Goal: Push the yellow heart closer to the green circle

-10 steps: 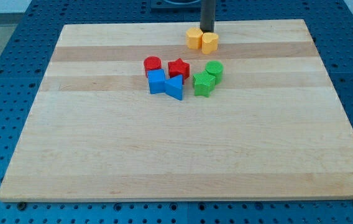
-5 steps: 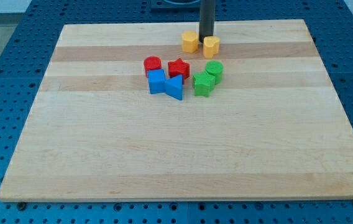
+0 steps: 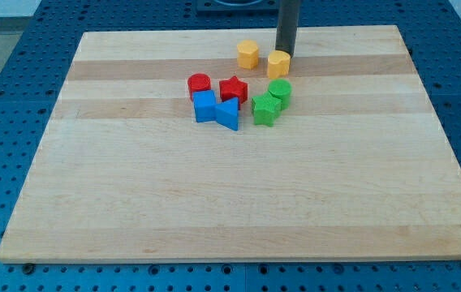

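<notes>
The yellow heart (image 3: pixel 277 63) sits near the board's top edge, just above the green circle (image 3: pixel 280 89) with a small gap between them. My tip (image 3: pixel 286 55) is at the heart's upper right edge, touching it or nearly so. The dark rod rises from there out of the view's top.
A second yellow block (image 3: pixel 248 53) lies left of the heart. A green star (image 3: pixel 265 109) touches the green circle from below left. A red circle (image 3: pixel 199 83), red star (image 3: pixel 233 88), blue cube (image 3: pixel 204 106) and blue triangle (image 3: pixel 228 113) cluster to the left. The wooden board (image 3: pixel 239 203) carries all of them.
My tip went down between the two yellow blocks and split them apart, then moved right to the heart's upper right side. The heart has shifted slightly down toward the green circle.
</notes>
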### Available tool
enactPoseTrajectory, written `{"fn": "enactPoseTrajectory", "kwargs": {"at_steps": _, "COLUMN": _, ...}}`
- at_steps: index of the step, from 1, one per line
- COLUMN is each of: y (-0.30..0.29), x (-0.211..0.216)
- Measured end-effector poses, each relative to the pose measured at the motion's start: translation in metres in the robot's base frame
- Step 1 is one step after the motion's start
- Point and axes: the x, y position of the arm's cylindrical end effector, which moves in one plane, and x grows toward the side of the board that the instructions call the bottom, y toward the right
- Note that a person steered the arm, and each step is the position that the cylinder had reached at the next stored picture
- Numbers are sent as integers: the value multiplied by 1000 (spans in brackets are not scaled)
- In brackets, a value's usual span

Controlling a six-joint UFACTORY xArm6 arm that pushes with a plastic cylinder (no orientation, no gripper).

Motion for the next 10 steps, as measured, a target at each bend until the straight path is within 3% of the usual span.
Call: {"fn": "enactPoseTrajectory", "kwargs": {"at_steps": 10, "y": -20, "x": 33}}
